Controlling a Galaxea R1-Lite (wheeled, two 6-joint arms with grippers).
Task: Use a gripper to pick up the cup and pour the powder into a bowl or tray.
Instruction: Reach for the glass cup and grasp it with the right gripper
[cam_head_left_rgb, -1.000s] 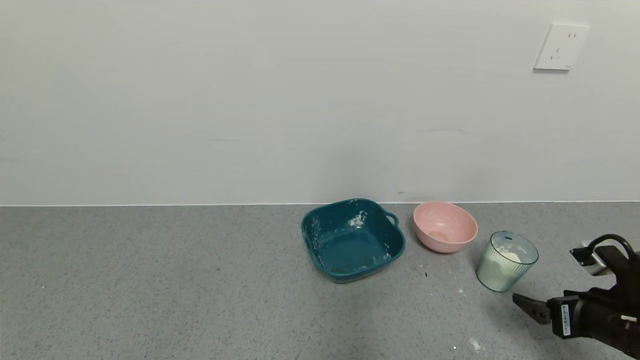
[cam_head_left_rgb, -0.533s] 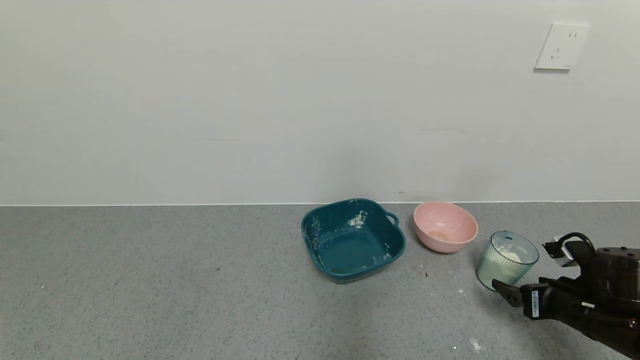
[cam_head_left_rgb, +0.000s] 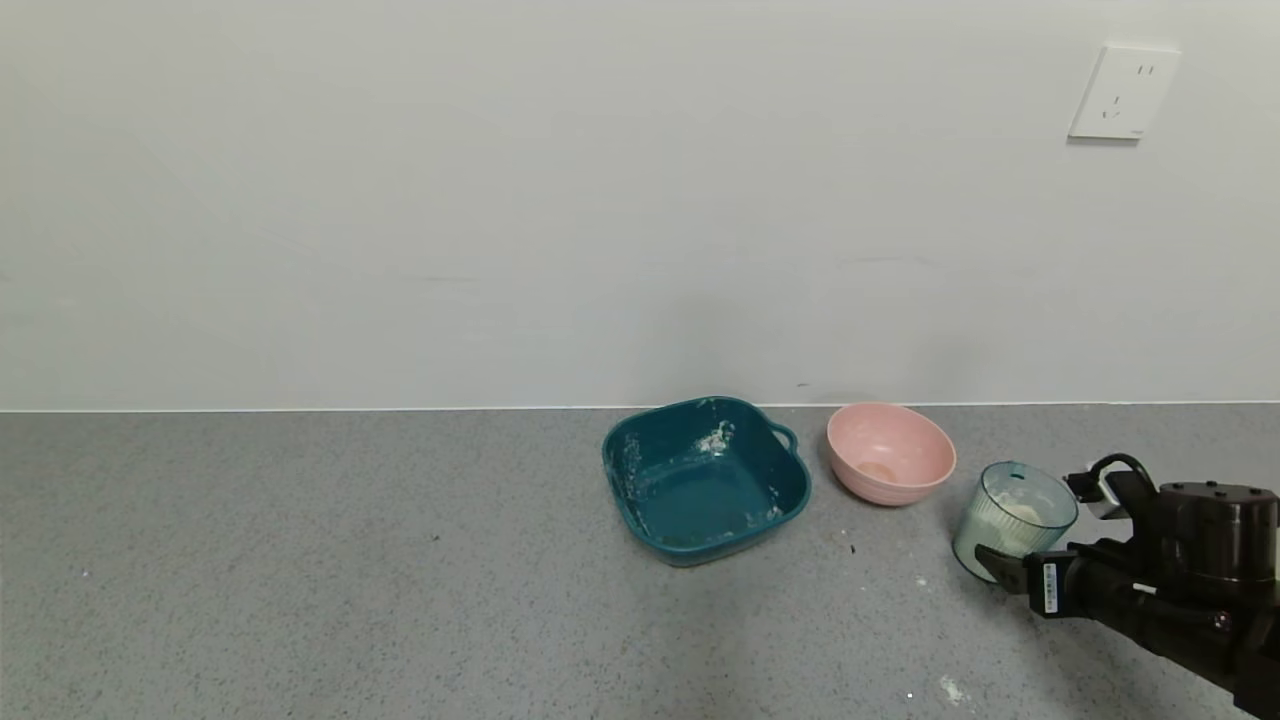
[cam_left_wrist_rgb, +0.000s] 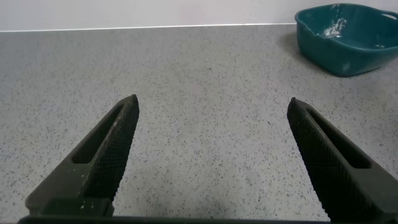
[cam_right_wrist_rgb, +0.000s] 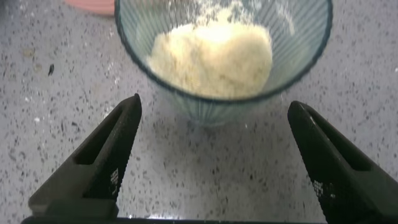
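The ribbed pale blue-green cup (cam_head_left_rgb: 1010, 525) stands upright on the grey counter at the right, holding white powder (cam_head_left_rgb: 1018, 512). The pink bowl (cam_head_left_rgb: 880, 485) sits just left of and behind it. My right gripper (cam_head_left_rgb: 1015, 565) is open at the cup's near right side, with one black finger (cam_head_left_rgb: 995, 562) against the cup's lower front; the other finger is hidden. In the right wrist view the gripper (cam_right_wrist_rgb: 213, 106) is spread wide, with the cup (cam_right_wrist_rgb: 217, 107) and powder (cam_right_wrist_rgb: 214, 56) just ahead of the tips. My left gripper (cam_left_wrist_rgb: 212, 102) is open and empty over bare counter.
A dark teal square handled dish (cam_head_left_rgb: 700, 495) with powder smears stands left of the bowl, and also shows in the left wrist view (cam_left_wrist_rgb: 348, 37). Spilled powder specks (cam_head_left_rgb: 950, 688) lie on the counter near the front right. A white wall with a socket (cam_head_left_rgb: 1122, 92) stands behind.
My right gripper has moved left and forward from the right edge, up to the cup. Its near finger now overlaps the cup's base. The cup, bowl and dish have not moved.
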